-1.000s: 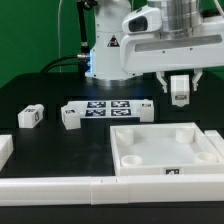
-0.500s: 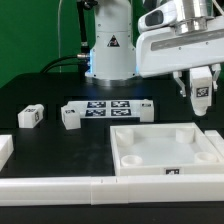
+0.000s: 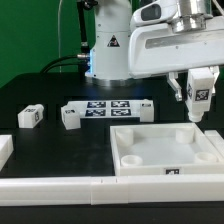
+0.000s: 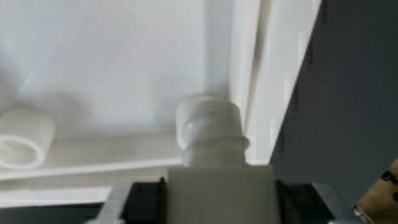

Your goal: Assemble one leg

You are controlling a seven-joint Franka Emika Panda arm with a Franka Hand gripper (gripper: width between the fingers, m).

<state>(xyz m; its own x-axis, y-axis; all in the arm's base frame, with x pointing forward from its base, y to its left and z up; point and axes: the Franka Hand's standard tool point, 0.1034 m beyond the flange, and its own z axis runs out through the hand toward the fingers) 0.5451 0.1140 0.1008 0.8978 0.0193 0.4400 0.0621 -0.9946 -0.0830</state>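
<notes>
My gripper (image 3: 198, 98) is shut on a small white leg (image 3: 200, 90) with a black-and-white tag and holds it in the air above the far right corner of the large white tray (image 3: 128, 156). In the wrist view the held leg (image 4: 210, 140) sticks out from between the jaws of my gripper (image 4: 201, 205), over the tray's rim (image 4: 267, 90) near a round corner socket. Two more small tagged legs (image 3: 30, 116) (image 3: 71, 117) lie on the black table at the exterior view's left.
The marker board (image 3: 112, 108) lies flat between the loose legs and the robot base (image 3: 108, 55). Long white bars (image 3: 60, 189) run along the front edge. A white block (image 3: 4, 150) sits at the far left. Another round socket (image 4: 22, 138) shows inside the tray.
My gripper has carried the leg toward the exterior view's right, from beside the marker board to above the tray's far right corner. It has kept moving in the last half second.
</notes>
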